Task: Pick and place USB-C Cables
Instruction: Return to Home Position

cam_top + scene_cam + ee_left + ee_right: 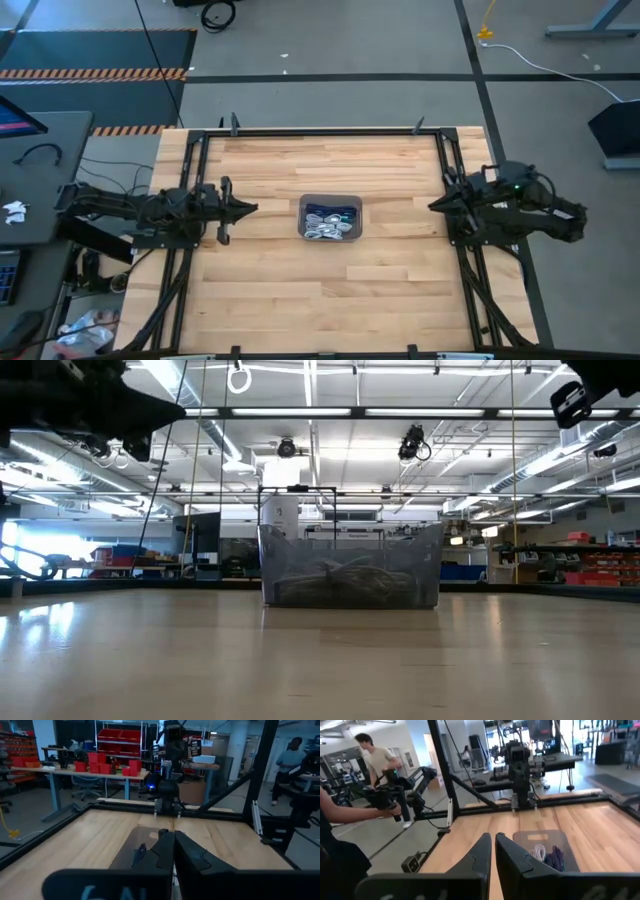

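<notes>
One grey tray, one tangle of USB-C cables

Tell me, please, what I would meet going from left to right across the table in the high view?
Left gripper, jaws shut → grey tray holding the cables → right gripper, jaws shut.

Grey concrete floor with dark seam lines surrounds the wooden table. Long strip lights run under the open ceiling. Red bins fill shelving behind a workbench.
</notes>
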{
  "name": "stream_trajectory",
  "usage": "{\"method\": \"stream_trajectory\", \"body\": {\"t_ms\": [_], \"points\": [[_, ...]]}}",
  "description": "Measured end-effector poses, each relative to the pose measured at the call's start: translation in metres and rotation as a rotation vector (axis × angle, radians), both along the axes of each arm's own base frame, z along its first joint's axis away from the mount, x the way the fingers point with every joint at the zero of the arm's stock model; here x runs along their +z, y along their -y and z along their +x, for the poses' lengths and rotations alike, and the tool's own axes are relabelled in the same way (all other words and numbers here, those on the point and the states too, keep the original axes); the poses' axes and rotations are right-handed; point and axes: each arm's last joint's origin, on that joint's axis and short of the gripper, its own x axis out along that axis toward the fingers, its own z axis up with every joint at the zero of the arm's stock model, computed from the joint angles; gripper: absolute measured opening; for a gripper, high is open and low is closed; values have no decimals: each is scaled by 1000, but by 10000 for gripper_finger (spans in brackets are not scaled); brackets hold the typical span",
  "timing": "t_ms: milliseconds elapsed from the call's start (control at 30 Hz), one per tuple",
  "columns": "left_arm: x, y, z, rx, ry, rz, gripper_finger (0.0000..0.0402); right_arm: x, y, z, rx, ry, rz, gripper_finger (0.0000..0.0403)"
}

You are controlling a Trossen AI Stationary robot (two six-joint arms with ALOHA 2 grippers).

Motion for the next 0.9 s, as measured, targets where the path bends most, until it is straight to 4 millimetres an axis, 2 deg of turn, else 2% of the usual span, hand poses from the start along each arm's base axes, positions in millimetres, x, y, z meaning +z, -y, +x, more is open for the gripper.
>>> {"method": "stream_trajectory", "body": {"t_ms": [167,267,567,700,900], "points": [[-13,-3,0,26,-22,-12,16,-12,2,9,0,-6,-4,30],[-17,-5,-1,39,19,-25,20,-21,3,18,0,56,-25,30],[-26,-7,-2,41,46,-26,17,-78,11,46,-76,114,29,30],[-27,-8,-2,50,33,-28,20,-86,11,48,-81,131,13,30],[-29,-12,-2,84,7,-19,15,-90,14,49,-186,90,-22,30]]}}
